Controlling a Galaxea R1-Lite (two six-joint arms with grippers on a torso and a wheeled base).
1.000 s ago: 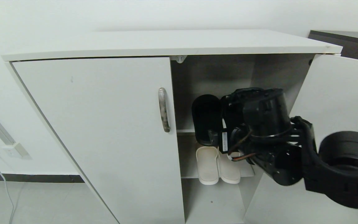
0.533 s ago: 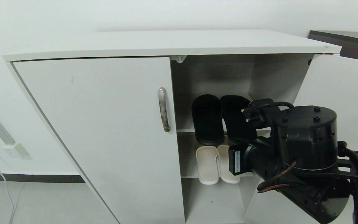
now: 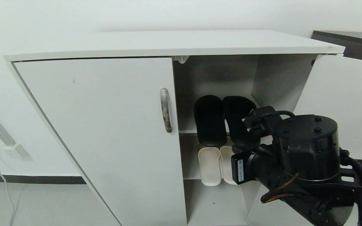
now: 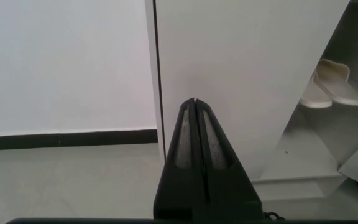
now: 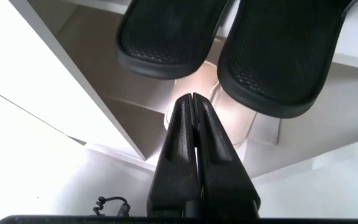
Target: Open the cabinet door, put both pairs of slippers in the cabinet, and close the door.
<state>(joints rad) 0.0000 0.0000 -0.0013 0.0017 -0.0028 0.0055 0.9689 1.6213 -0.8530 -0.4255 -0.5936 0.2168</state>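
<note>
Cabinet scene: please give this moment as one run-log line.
black slippers: upper shelf | white slippers: lower shelf | right door: open | right end effector: shut, empty

Left end effector [image 4: 194, 107] closed, right end effector [image 5: 194, 99] closed

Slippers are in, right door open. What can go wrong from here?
1. Black slippers overhang the upper shelf edge; the open right door may hit them when closed, or jam.
2. Right gripper, shut and empty, points just under their overhanging ends; pulling out upward might knock them off.
3. White slippers overhang the lower shelf too.
</note>
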